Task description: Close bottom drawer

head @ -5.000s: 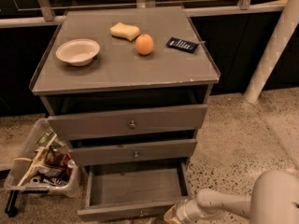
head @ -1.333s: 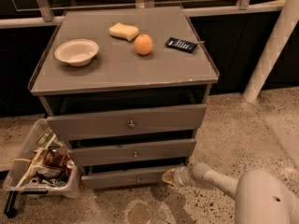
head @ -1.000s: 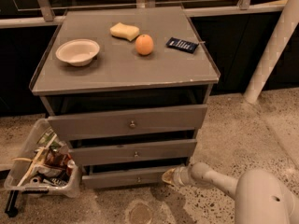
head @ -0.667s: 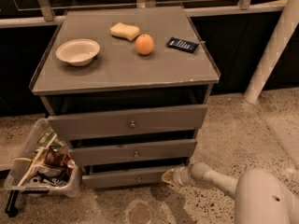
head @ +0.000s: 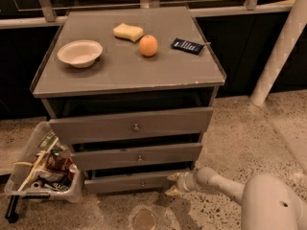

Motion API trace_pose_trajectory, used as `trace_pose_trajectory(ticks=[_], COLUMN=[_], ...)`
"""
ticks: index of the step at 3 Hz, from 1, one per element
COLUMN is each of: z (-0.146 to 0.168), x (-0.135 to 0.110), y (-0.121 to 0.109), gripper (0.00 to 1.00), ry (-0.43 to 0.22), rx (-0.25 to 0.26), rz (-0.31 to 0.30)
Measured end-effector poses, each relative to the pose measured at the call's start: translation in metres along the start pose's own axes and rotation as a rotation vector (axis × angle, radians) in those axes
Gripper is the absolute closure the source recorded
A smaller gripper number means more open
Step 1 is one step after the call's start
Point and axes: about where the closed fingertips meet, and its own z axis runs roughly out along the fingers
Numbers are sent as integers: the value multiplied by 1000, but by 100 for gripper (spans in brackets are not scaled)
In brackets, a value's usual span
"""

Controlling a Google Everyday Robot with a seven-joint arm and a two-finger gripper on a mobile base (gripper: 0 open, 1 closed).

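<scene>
The gripper [head: 173, 184] sits low by the floor at the right edge of the bottom drawer [head: 129, 182], its two fingers spread apart and holding nothing, the tips touching or just beside the front panel. That drawer, lowest in the cabinet [head: 211, 75], looks nearly pushed home, its front close to the line of the two above. It is likely stiff wood on runners, light enough to slide under a flat push. The small knob [head: 142, 183] at the panel's middle is the better spot, since pressing one corner could skew it.
</scene>
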Motion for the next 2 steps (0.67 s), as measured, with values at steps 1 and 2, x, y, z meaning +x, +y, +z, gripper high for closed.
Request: trace_pose_trajectory(ticks=[1,2], z=[0,0], x=[0,0], y=[0,0], gripper=[0,0], ry=[0,0], rx=[0,0], rz=[0,0])
